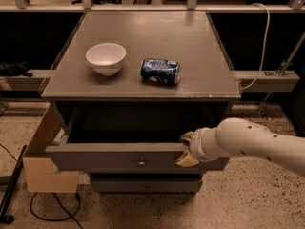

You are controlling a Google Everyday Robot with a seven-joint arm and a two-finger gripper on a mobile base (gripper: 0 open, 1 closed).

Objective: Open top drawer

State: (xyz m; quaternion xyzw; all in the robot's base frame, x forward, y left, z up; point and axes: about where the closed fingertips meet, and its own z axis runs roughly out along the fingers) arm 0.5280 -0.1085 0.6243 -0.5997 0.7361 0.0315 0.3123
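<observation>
The top drawer [109, 157] of the grey cabinet stands pulled out toward me, its flat grey front carrying a small round metal knob [141, 163] at centre. Its inside looks dark and I see nothing in it. My gripper [187, 149] is at the drawer front's right end, one yellowish finger [187, 137] behind the top edge and the other [187, 161] in front of it, so it straddles the front panel. The white arm reaches in from the right.
A white bowl [106, 57] and a blue can [160, 71] lying on its side sit on the cabinet top [190, 42]. A lower drawer front [145, 185] shows beneath. A cardboard box [43, 168] stands at the cabinet's left, with cables on the speckled floor.
</observation>
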